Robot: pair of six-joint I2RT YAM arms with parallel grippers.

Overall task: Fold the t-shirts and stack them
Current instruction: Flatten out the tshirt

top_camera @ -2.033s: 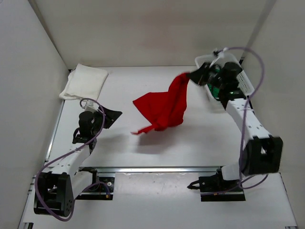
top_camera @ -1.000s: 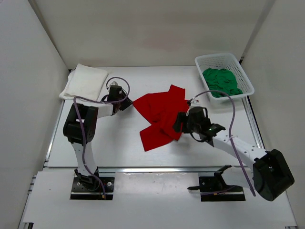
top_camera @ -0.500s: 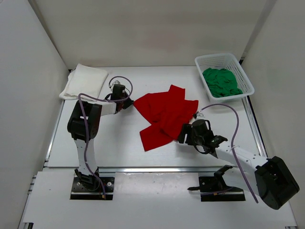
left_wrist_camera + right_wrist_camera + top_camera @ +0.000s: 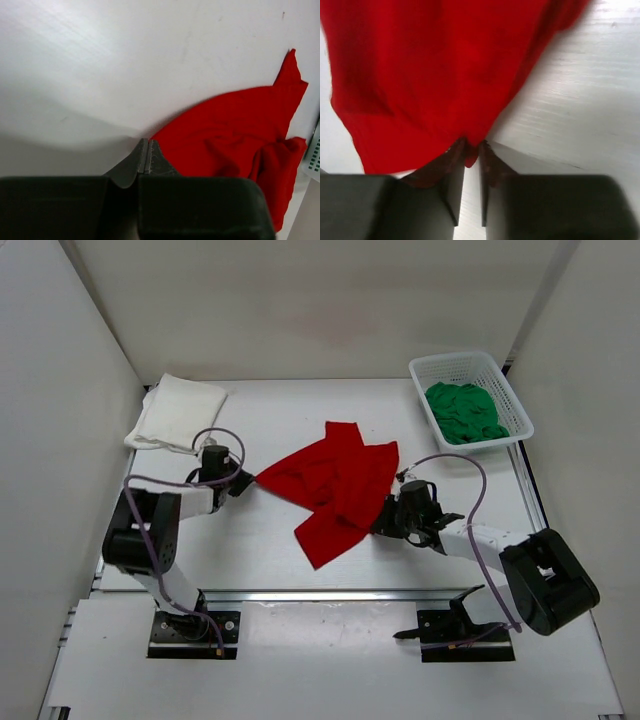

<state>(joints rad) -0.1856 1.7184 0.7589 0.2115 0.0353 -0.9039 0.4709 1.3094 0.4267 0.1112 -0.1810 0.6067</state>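
Red cloth short-sleeved t-shirt (image 4: 335,485) lies rumpled; left gripper (image 4: 147,155) clenched on one corner, right gripper (image 4: 471,157) grasping its hem; best drawn apart evenly, low and taut.

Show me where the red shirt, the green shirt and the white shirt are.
red shirt (image 4: 335,480), top view, middle of the spread cloth.
green shirt (image 4: 463,412), top view, centre of the crumpled bundle.
white shirt (image 4: 180,410), top view, centre of the folded cloth.
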